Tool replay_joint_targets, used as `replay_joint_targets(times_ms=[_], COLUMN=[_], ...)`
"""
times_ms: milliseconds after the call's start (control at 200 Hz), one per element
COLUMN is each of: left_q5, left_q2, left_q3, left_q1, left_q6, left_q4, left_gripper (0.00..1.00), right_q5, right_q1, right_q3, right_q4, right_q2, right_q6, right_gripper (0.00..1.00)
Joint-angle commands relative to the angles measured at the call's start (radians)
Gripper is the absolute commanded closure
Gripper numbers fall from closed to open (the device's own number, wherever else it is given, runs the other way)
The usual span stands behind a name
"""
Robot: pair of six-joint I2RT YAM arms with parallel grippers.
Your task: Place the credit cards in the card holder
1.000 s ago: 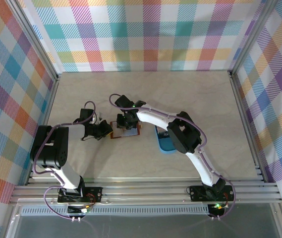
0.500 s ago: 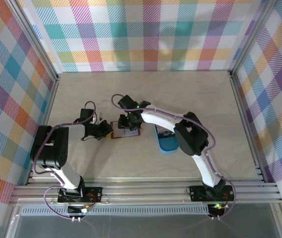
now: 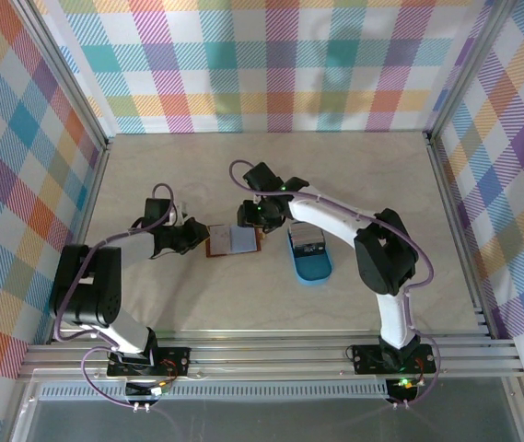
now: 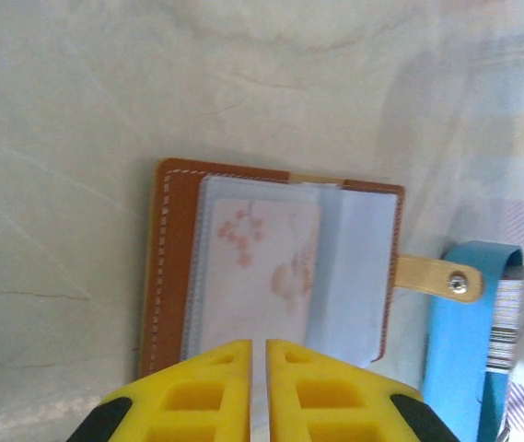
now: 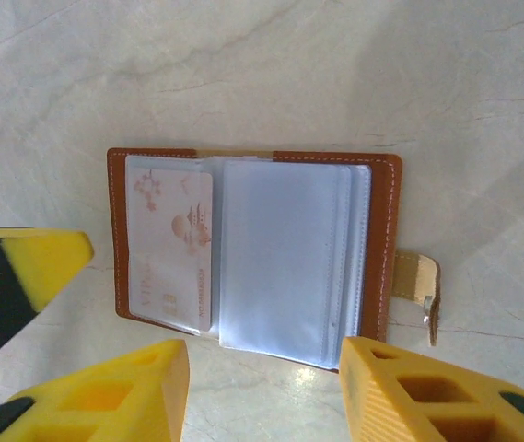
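Right gripper has lifted clear of the card holder, jaws apart. One credit card now sits sleeved inside, opposite the snap tab. Left gripper, fingers together, waits beside the card holder. That card looks done!

Reddish-brown card holder, pale credit card with pink blossoms, blue tray, pastel plaid walls

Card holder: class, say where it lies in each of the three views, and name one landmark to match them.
Top external: card holder left of centre, lying open.
Left wrist: card holder central, open.
Right wrist: card holder central, open.
Landmark: snap tab on its right edge in both wrist views.
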Motion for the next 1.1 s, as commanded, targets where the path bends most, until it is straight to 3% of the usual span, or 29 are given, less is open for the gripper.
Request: replay_joint_targets(times_ms=[0,495,1090], left_q5=[0.028,0.049,0.022], left_q2=[-0.047,-0.018,0.038], left_q3=[-0.001,-0.025,-0.042], left_q1=[-0.004,-0.005,-0.006], left_q6=[-0.022,-0.031,-0.017], left_q4=[-0.036,-0.014,0.013], left_gripper=[0.87,0.86,0.86], right_q5=[0.031,0.078,0.088], right_q1=[0.023,0.052,0.053], right_q3=[0.052,0.32,0.353], right_q4=[-0.05,-0.219,-0.237], right_q2=[0.036,0.284,0.345], right_q6=[-0.047,-0.015,-0.015], right_gripper=[0.52,0.45,0.41])
